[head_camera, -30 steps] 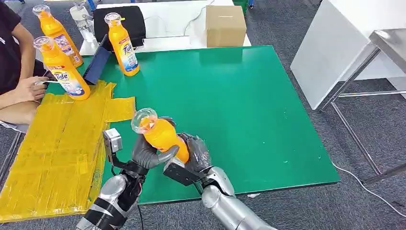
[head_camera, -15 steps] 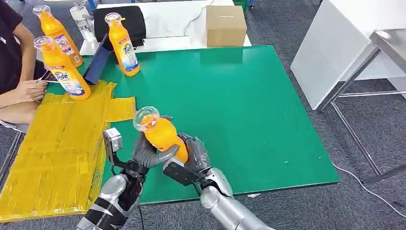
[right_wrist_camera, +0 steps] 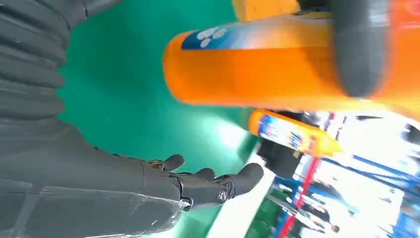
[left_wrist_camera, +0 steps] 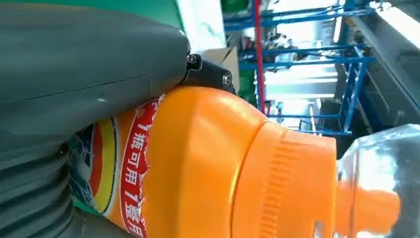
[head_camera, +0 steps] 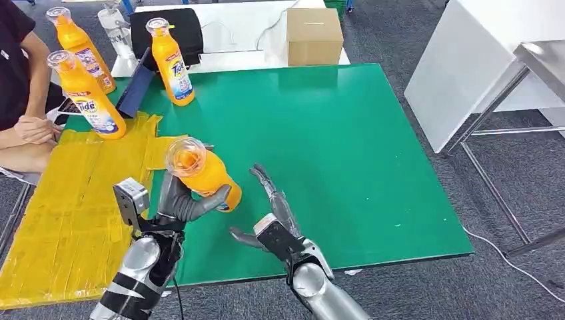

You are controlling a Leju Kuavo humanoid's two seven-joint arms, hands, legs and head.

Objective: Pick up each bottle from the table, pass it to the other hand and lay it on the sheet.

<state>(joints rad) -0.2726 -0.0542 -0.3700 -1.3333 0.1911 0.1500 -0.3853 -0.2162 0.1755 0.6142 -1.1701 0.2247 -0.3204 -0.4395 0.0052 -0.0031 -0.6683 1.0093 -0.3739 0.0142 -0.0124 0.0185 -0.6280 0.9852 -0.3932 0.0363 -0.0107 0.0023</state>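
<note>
Your left hand (head_camera: 178, 200) has its fingers wrapped round the body of an orange bottle (head_camera: 200, 172) and holds it tilted above the near left part of the green table (head_camera: 346, 133), cap pointing upwards, just beside the edge of the yellow sheet (head_camera: 73, 193). Your right hand (head_camera: 270, 203) is spread wide with nothing in it, fingers pointing away over the table, just to the right of the bottle and clear of it. So the hand-over of this bottle looks finished: the left hand alone has it.

What is left for this one is to carry it left over the sheet and lay it down on its side. No bottle lies on the sheet yet.

After that, three more orange bottles wait upright at the far left: one (head_camera: 88, 97) at the far edge of the sheet, one (head_camera: 171, 63) on the green table and one (head_camera: 78, 41) behind them. A person's hand (head_camera: 36, 128) rests near the sheet's far left side, so mind it when you swing the bottle across.
</note>
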